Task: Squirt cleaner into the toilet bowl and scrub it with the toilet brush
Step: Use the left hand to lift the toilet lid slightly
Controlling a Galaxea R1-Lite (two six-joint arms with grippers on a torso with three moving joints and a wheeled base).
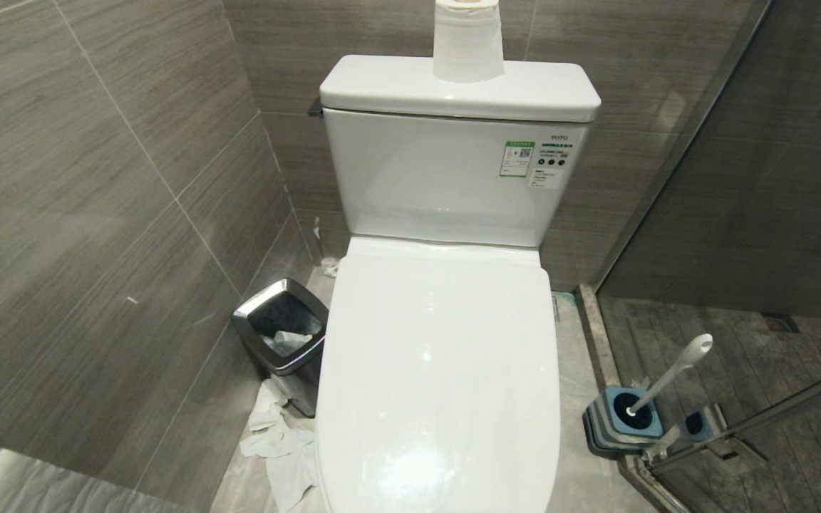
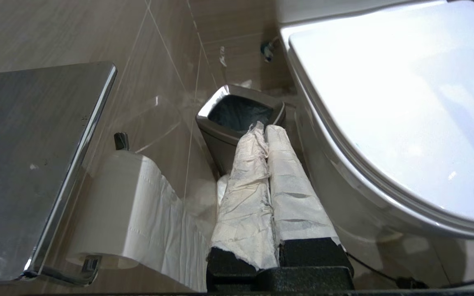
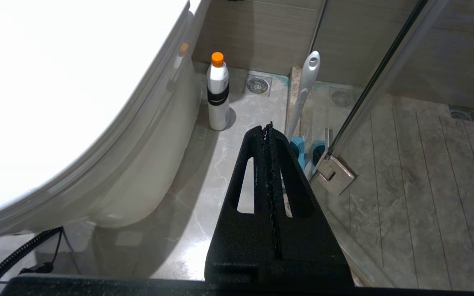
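Standing in the middle of the tiled bathroom floor, the large glossy white ceramic toilet bowl (image 1: 439, 370) has its white seat lid down flat, so the basin inside is hidden and no blue cleaner can be seen in it; every other thing is placed from this toilet. Farthest to its left, against the grey tiled wall, a polished steel paper holder (image 2: 35, 164) carries a white paper roll (image 2: 126, 213) with a loose tail hanging down; nearer, just beside the toilet's left flank, stands a small square steel bin with a black liner (image 1: 281, 329), some crumpled paper inside it; white tissue scraps (image 1: 279, 442) lie on the floor in front of the bin and close against the toilet's base. The left gripper (image 2: 261, 131), its fingers (image 2: 245, 189) wrapped in white paper and pressed together on nothing, hangs low to the toilet's left and points toward the bin. On top of the toilet's cistern lid, a white toilet-paper roll (image 1: 467, 39) stands upright. To the toilet's right, a white plastic bottle with an orange cap and a black band (image 3: 218, 92) stands upright on the floor near the base; the right gripper (image 3: 268, 133), bare black fingers (image 3: 253, 181) closed together and empty, hangs beside the toilet's right flank; beyond it the long white-grey plastic toilet brush (image 1: 670, 374) leans in its square blue-and-grey striped holder (image 1: 621, 424), well apart from the toilet, by the glass shower door (image 1: 760, 178) and its steel hinge (image 3: 335, 174).
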